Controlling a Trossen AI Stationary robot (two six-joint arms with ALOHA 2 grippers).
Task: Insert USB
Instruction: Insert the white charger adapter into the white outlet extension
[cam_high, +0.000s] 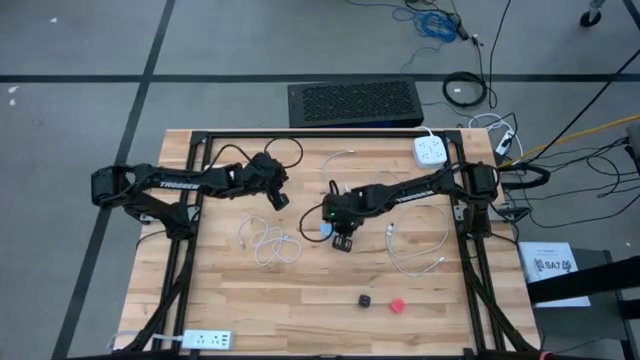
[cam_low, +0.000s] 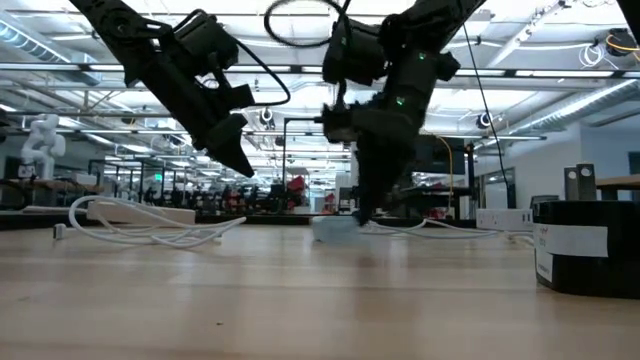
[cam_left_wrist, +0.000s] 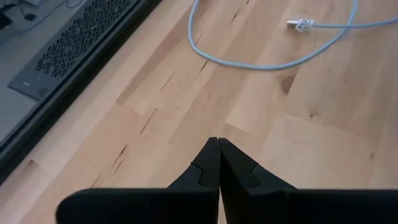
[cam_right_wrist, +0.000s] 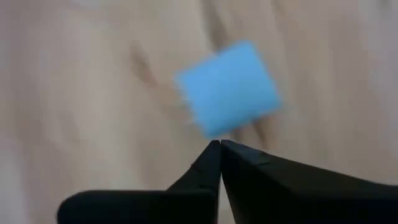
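So the blue block (cam_right_wrist: 228, 87) sits near the middle of the wooden table (cam_high: 300, 300), with the right gripper (cam_high: 330, 222) right down over it, fingertips pressed together and holding nothing. At about 9 o'clock from the block lies a coiled white cable (cam_high: 268, 244). The left gripper (cam_high: 281, 199) hangs above the table at roughly 10 o'clock, also pinched closed and empty. Farther out, a black cube (cam_high: 365, 299) and red cube (cam_high: 397, 305) rest at 5 o'clock, and a white power strip (cam_high: 430, 151) at 2 o'clock.
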